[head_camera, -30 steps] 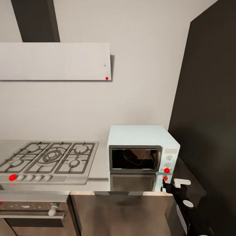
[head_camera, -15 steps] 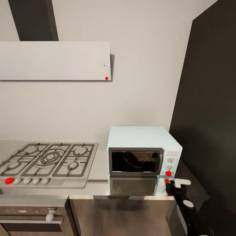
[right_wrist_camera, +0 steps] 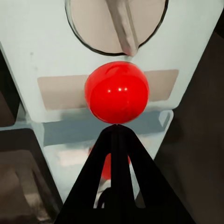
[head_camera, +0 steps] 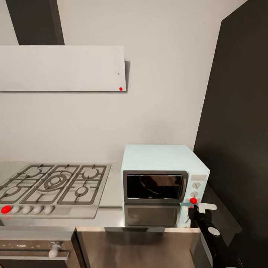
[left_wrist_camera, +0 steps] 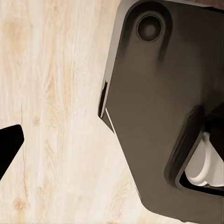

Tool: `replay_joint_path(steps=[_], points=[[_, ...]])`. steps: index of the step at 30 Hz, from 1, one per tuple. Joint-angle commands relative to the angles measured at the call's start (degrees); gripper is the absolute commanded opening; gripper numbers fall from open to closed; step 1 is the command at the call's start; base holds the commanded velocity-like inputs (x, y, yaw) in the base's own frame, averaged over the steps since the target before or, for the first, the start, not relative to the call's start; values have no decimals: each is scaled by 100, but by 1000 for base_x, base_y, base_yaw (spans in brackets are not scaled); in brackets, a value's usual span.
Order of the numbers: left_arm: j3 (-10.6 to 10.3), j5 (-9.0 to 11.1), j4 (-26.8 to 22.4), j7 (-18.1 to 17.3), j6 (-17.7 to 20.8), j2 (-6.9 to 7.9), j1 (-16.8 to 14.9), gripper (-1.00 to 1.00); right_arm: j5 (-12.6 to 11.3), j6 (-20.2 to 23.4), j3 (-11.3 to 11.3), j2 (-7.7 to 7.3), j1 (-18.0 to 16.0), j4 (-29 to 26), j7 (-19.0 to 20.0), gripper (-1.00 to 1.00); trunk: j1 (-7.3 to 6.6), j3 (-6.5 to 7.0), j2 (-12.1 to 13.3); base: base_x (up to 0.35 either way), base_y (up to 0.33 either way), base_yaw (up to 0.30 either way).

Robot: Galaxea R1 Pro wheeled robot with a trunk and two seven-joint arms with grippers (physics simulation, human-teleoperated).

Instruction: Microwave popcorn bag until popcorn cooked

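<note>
I had the microwave (head_camera: 163, 184) at the right end of the countertop (head_camera: 111, 193), its dark door closed, with the gas hob (head_camera: 52, 184) to its left under the white hood (head_camera: 61, 69). My right gripper (head_camera: 196, 210) was at the microwave's lower front corner, its fingers pressed together into one point just under the red dot (right_wrist_camera: 116, 92) below the knob (right_wrist_camera: 116, 23). From my left wrist camera I saw pale wood floor (left_wrist_camera: 51, 116) and a dark robot part (left_wrist_camera: 158, 116), and I could not tell that gripper's state.

The microwave (head_camera: 163, 175) is pale mint-blue with dark glass and a red dot (head_camera: 193, 200); the worktop (head_camera: 111, 214) is brushed grey, the gripper (head_camera: 201, 213) black.
</note>
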Motion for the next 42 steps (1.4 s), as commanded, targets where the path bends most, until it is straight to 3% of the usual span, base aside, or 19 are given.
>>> replay_joint_path(steps=[1,28,42], points=[[31,0,-10,-2,34,1,1,100,55,-23,-28,4,-4,4,28,-100,2,-2,-4,11,0,0],[31,1,-10,-2,33,3,1,100,53,-23,-28,4,-8,-5,28,-100,2,-2,-4,80,-11,0],[30,-1,-10,-2,32,-12,1,100,53,-23,-28,4,-8,-5,28,-100,2,-2,-4,-49,-1,0]])
